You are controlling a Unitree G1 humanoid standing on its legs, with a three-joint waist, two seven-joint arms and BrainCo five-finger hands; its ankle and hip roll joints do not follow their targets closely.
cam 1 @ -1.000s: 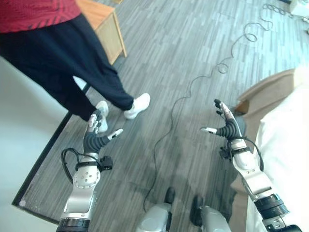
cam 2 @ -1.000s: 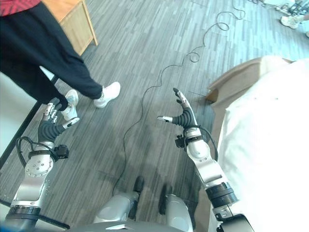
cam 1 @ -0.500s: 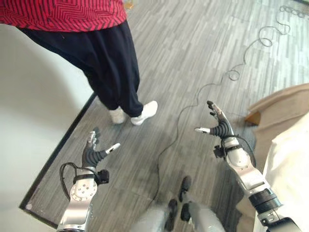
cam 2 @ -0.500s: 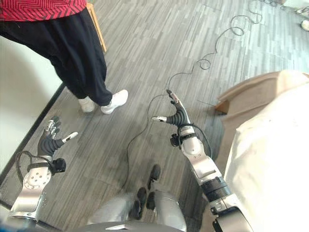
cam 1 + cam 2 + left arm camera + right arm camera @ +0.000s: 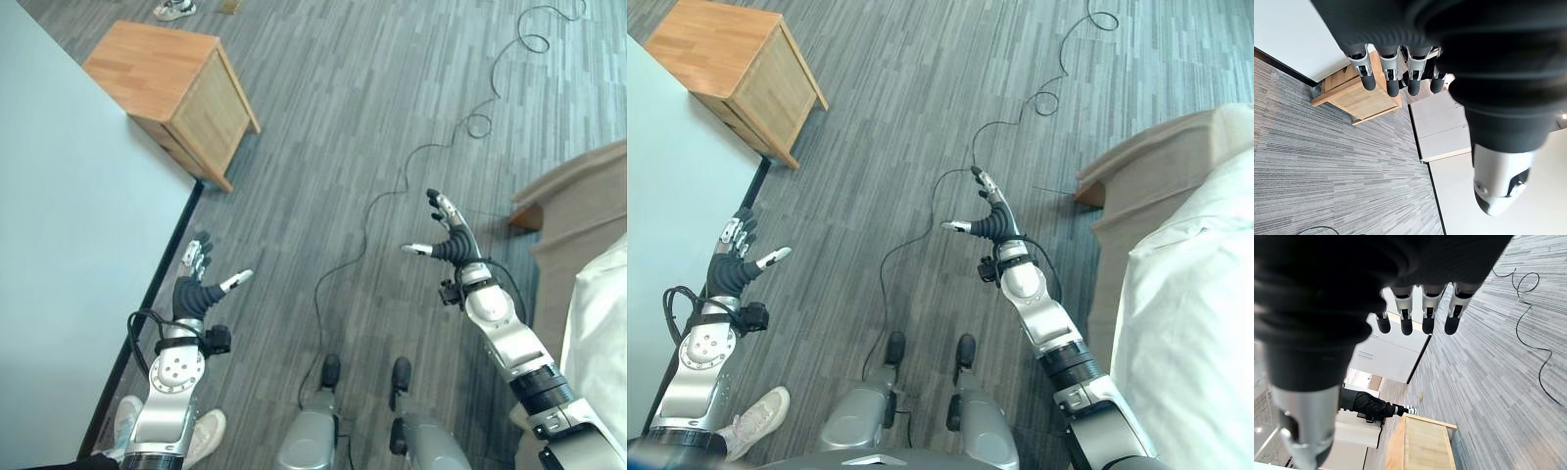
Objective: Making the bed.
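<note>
i'm looking down at grey plank flooring (image 5: 323,117) that fills most of the frame, with a pale wall (image 5: 59,245) running down the left side. at the right edge sits the bed (image 5: 1195,313), its white bedding (image 5: 1190,333) taking the lower right and a tan base or headboard (image 5: 1146,166) above it; from here i can't quite tell which part the tan piece is. in the upper left corner a small wooden cabinet (image 5: 176,93) stands on the floor against the wall. a person's white shoe (image 5: 754,419) shows at the bottom left, just beside my left arm, and in the right wrist view a person in dark clothes (image 5: 1369,404) shows far off beyond the cabinet

my left hand (image 5: 196,289) hangs in the air at lower left, close to the wall's dark baseboard, fingers straight and spread, thumb out, holding nothing; its wrist view shows the same relaxed row of fingers (image 5: 1393,81) pointing toward the cabinet. my right hand (image 5: 991,220) is raised at centre right, over bare floor, well apart from the bed, fingers extended and thumb splayed, also empty; the right wrist view agrees, its fingers (image 5: 1427,316) straight above the floor
</note>
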